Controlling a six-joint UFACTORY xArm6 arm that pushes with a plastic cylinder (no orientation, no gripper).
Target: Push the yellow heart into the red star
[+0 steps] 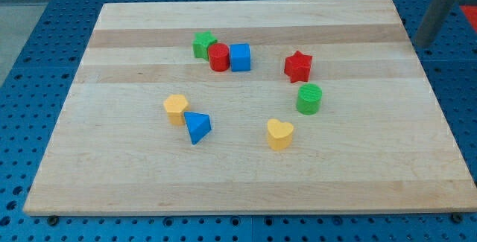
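Observation:
The yellow heart [280, 134] lies on the wooden board [134, 175], right of centre toward the view's bottom. The red star [297, 66] lies above it and slightly right. A green cylinder [309, 99] sits between them, a little to the right of the line joining them. My rod comes in at the view's top right; my tip [423, 44] is at the board's right edge, far to the right of the red star and well away from the yellow heart.
A green star [203, 44], a red cylinder [219, 57] and a blue cube [240, 57] cluster at top centre. A yellow block [176, 109] and a blue triangle [197, 127] touch at the left centre.

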